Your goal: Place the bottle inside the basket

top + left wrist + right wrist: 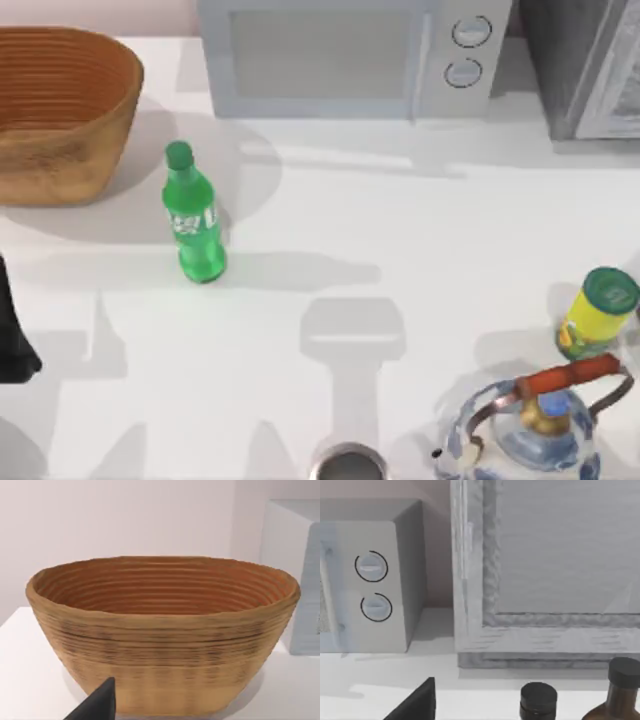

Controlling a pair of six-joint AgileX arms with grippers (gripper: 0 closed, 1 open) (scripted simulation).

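The bottle (193, 215), slim green plastic with a green cap and a green-white label, stands upright on the white table, left of centre. The basket (60, 115), a wide tan wicker oval with ribbed sides, sits at the table's back left, a short gap to the left of the bottle. The left wrist view faces the basket (165, 630) from the side, and it holds nothing. A dark part of my left gripper (95, 706) shows low in that view. My left arm (12, 340) is at the table's left edge, in front of the basket. A dark part of my right gripper (415, 702) shows before the microwave.
A microwave (340, 55) and a grey cabinet (585, 65) line the back. At the front right stand a yellow container with a dark green lid (597, 312) and a blue-white kettle (535, 430). A metal cup (347, 465) is at the front edge. Two dark bottles (538, 700) stand below the cabinet.
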